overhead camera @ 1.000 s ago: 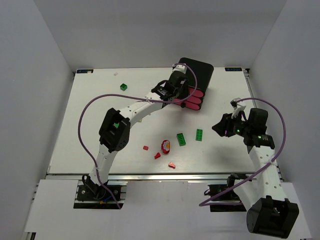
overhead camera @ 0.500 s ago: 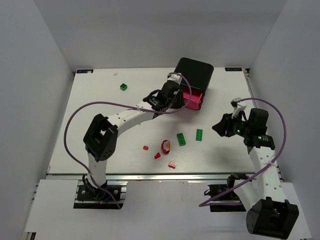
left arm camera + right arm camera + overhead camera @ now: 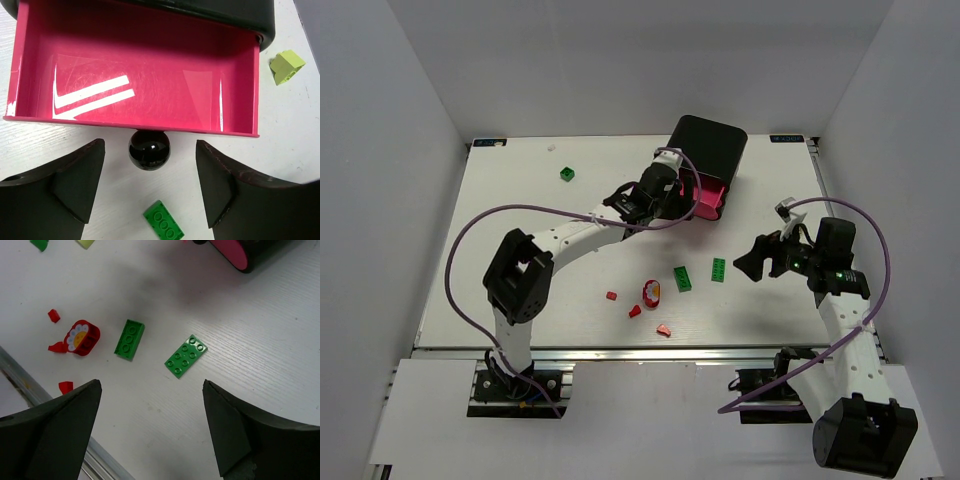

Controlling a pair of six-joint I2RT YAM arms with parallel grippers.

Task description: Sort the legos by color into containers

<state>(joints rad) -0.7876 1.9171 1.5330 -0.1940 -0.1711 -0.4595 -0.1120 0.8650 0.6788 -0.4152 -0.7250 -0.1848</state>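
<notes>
The black cabinet [image 3: 710, 145] stands at the back with one pink drawer [image 3: 710, 198] pulled out. That drawer [image 3: 135, 85] is empty inside. My left gripper [image 3: 150, 167] [image 3: 676, 200] is open, its fingers either side of the black knob [image 3: 149, 149] without touching it. A green brick [image 3: 163, 221] lies just below the knob and a lime-yellow block [image 3: 286, 66] to the right. My right gripper [image 3: 151, 390] [image 3: 748, 264] hangs open above the table near a green plate [image 3: 185, 356] [image 3: 719, 269] and a green brick [image 3: 129, 339] [image 3: 682, 279].
A red flower piece [image 3: 651, 292] and small red bits [image 3: 611, 296] [image 3: 634, 311] [image 3: 663, 329] lie near the front middle. A green cube [image 3: 567, 174] sits at the back left. Purple cables loop over both arms. The table's front rail [image 3: 100, 460] is well away from my right gripper.
The drawer was pulled out from the cabinet, then my left gripper opened off the knob. My right gripper opened wider and shifted slightly left.
</notes>
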